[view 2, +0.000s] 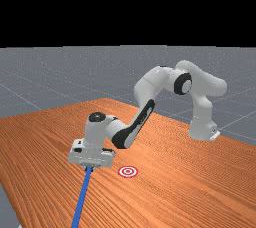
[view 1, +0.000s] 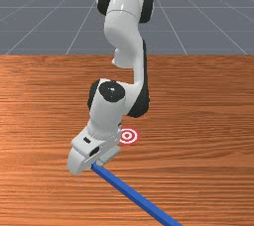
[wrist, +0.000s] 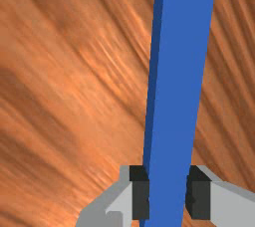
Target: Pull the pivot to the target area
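In the front view my gripper (view 1: pixel 93 165) is over the table left of the middle, at the upper left end of a long blue bar (view 1: pixel 131 194). The bar slants from there to the bottom edge. In the wrist view both dark finger pads touch the bar's sides, so my gripper (wrist: pixel 168 192) is shut on the blue bar (wrist: pixel 180 81). The red and white ringed target (view 1: pixel 129 136) lies flat on the wood, up and to the right of the hand in the front view. In the far view the target (view 2: pixel 128 171) is right of the hand, apart from the bar (view 2: pixel 82 199).
The wooden table (view 1: pixel 208 121) spreads under the arm and on both sides of it. In the front view the arm's forearm and elbow pass above the wood behind the target. The far view has the table's edge (view 2: pixel 10 192) at its left.
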